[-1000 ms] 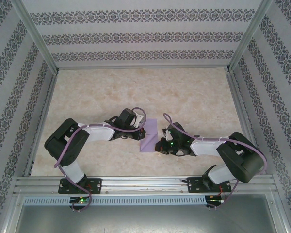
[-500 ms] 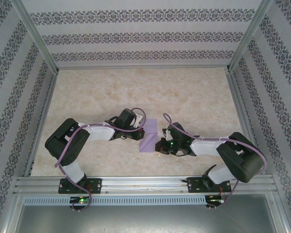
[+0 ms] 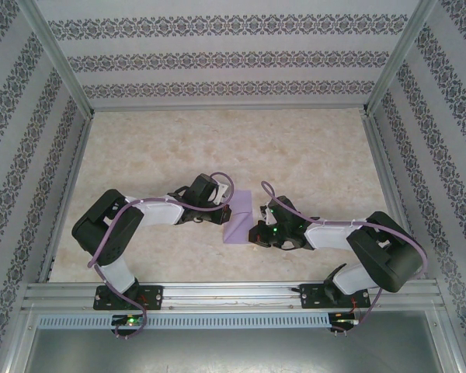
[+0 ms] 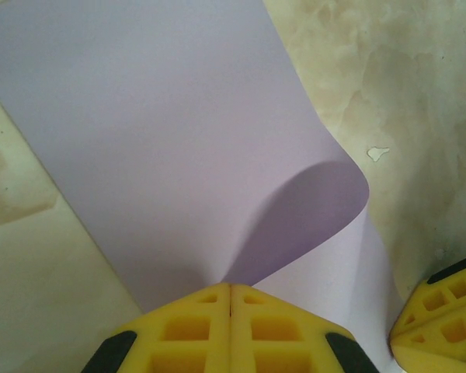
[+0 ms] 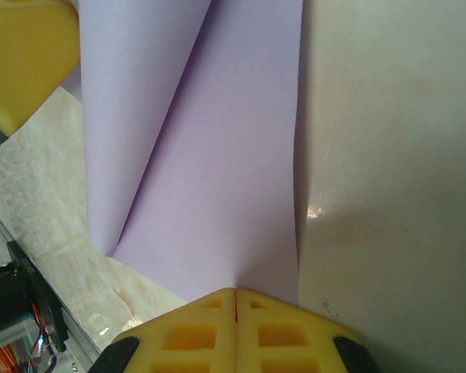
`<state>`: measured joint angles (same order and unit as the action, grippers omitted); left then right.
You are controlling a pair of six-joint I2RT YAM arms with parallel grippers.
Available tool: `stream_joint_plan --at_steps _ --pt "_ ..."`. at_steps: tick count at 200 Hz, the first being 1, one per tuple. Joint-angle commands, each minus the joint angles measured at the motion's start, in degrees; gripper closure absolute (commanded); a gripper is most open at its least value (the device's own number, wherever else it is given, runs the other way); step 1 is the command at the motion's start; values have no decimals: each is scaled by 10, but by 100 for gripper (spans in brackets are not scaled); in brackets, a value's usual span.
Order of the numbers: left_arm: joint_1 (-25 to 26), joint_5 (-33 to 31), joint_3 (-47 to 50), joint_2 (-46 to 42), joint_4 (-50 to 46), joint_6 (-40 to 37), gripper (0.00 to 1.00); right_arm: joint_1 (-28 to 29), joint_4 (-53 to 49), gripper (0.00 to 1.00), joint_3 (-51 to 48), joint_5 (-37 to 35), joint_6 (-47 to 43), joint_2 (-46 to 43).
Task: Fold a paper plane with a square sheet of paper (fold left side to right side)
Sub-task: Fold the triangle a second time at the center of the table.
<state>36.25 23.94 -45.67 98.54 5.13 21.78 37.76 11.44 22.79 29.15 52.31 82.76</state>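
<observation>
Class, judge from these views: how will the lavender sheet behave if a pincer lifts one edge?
Probably floppy: the sheet curls over itself at the left pincer. Likely very light and easily creased, since it looks thin and bends without a sharp fold.

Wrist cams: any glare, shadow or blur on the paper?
Left wrist: the sheet of paper is sharp, and its curled flap throws a soft dark shadow on itself. Right wrist: a small glare spot on the table; the underside of the paper's raised fold is shaded. Top external: even light, no glare, the sheet small in frame.
</observation>
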Motion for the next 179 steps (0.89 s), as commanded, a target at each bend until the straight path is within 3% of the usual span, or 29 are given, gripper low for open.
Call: stream_joint_plan --at_steps 1,68,140,179 --pt "-8 -5 -5 14 -6 -13 100 8 -51 100 -2 -22 -13 18" --pt "-8 -6 -1 28 1 -12 100 9 -50 100 2 -15 -13 14" --pt "-8 -5 7 31 1 -10 100 8 -32 100 15 2 7 -82" --pt "-7 -6 10 32 5 -9 100 11 12 100 25 -19 23 -73"
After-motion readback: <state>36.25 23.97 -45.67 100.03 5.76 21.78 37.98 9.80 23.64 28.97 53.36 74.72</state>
